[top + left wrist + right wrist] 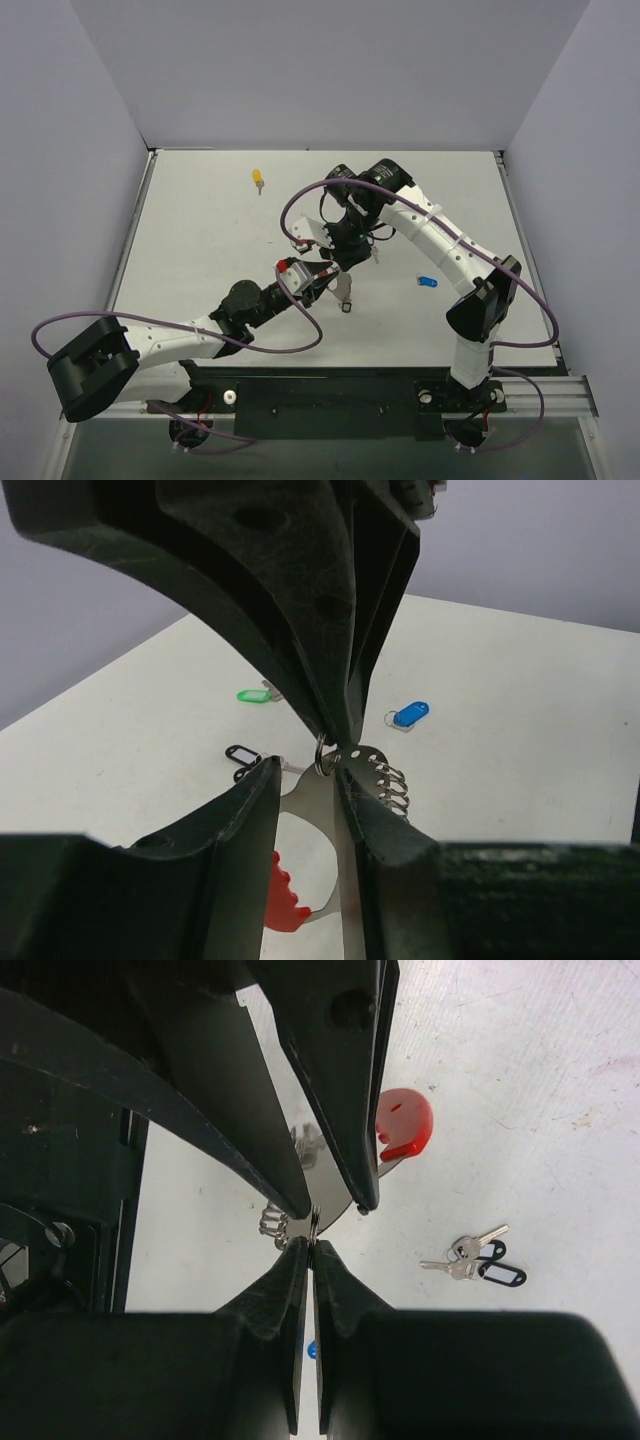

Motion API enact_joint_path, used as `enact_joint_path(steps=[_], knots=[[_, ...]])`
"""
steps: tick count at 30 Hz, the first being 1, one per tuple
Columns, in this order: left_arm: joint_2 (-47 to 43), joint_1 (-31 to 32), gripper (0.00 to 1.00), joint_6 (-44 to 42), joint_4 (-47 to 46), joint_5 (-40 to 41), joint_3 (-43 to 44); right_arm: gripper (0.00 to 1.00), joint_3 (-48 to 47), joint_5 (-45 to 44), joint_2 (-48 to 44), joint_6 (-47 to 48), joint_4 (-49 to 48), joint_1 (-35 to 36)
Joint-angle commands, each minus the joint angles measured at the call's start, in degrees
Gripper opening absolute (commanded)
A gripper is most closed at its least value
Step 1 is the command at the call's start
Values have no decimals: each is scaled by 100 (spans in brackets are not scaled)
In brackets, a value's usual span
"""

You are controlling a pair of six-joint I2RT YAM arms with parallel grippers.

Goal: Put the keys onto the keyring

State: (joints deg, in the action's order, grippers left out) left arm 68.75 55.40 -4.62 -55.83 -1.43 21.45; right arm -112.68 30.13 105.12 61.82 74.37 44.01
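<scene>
The left gripper (306, 772) has its jaws closing on both sides of the keyring (312, 798), on its silver band with the red arc below. The right gripper (311, 1245) has its jaws clenched on a small silver ring at the keyring's top edge. The black key (242, 755), green key (252, 695) and blue key (410, 714) lie loose on the surface (520, 730) beyond. The yellow key (258, 178) lies well apart, near the far edge.

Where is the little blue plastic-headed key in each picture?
Top external: blue plastic-headed key lies right of centre.
Left wrist: right of centre, mid-height.
Right wrist: only a tiny blue speck, bottom centre, probably it.
Shared landmark: silver keyring with red arc.
</scene>
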Motion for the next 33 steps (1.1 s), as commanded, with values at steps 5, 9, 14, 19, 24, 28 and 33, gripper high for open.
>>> enact_joint_path(steps=[5, 9, 14, 19, 24, 28, 33], knots=[[130, -46, 32, 111, -534, -287, 342, 0, -8, 239, -53, 102, 1563, 38], [156, -73, 18, 128, -464, -445, 386, 0, -8, 248, -71, 111, 1554, 46], [121, -99, 0, 67, -271, -656, 439, 0, 9, 248, -53, 111, 1554, 38], [-2, -222, 0, 312, -208, -841, 404, 10, -17, 378, -71, 67, 1563, -50], [-283, -362, 0, 1207, -1165, -428, -184, 40, 36, 1072, -237, 110, 1554, -594], [-231, -591, 0, 2068, -2526, -446, -606, 42, 325, 1879, -492, 767, 1546, -946], [102, -793, 0, 2781, -3854, -586, -800, 42, 844, 2796, -765, 1762, 1345, -1219]])
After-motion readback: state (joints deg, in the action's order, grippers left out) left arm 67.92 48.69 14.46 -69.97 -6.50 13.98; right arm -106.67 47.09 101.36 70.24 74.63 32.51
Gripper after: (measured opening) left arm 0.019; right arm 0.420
